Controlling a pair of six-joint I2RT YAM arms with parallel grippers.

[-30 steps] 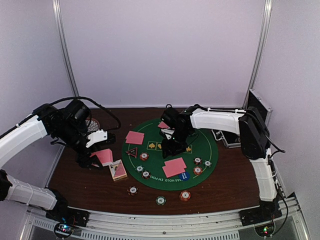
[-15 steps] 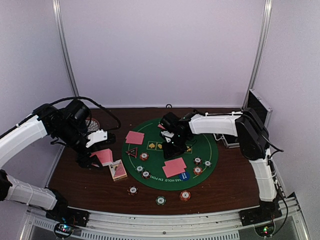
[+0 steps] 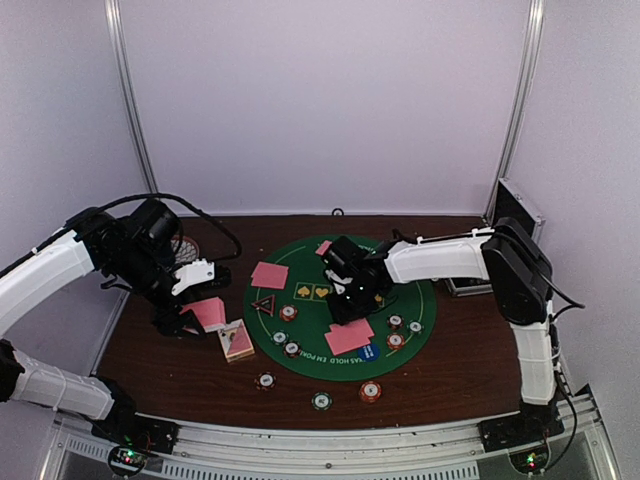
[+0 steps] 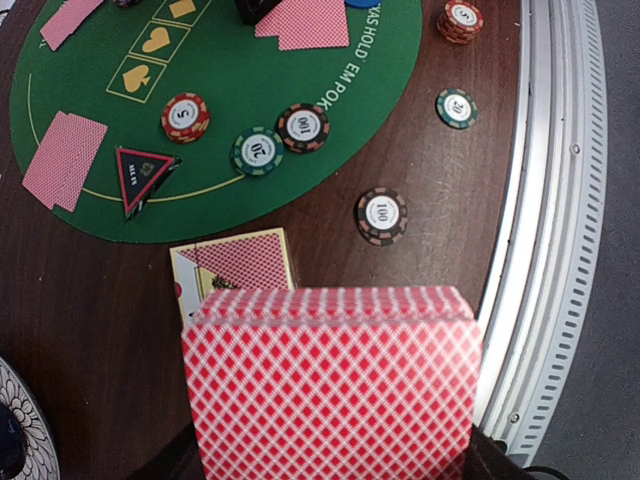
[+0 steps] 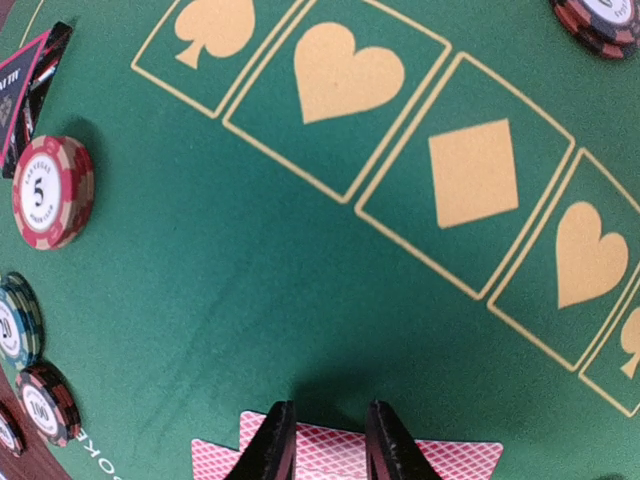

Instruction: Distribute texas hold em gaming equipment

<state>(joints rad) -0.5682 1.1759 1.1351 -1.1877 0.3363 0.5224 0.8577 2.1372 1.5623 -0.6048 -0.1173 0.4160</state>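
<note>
My left gripper [image 3: 193, 316] is shut on a deck of pink-backed cards [image 3: 210, 312], held above the wood left of the mat; the deck [image 4: 330, 390] fills the bottom of the left wrist view and hides the fingers. My right gripper [image 3: 350, 302] hovers low over the green mat, fingers [image 5: 270, 445] slightly apart and empty, at the far edge of two overlapping pink cards [image 5: 340, 458]. These cards [image 3: 350, 335] lie on the mat's near part. Other cards lie at the mat's left [image 3: 269, 274] and far side [image 3: 324, 248]. Striped chips lie on the mat [image 3: 288, 313] and on the wood [image 3: 321, 401].
A card box [image 3: 236, 341] lies next to the deck on the wood. A triangular marker [image 3: 263, 303] sits on the green mat [image 3: 410, 285]. The metal case [image 3: 515, 215] stands at the back right. A round patterned disc [image 3: 183, 247] lies at the far left. The metal rail [image 4: 545, 200] runs along the front.
My right gripper has moved toward the near side of the mat, up to the two overlapping pink cards. The left arm and its deck have not moved.
</note>
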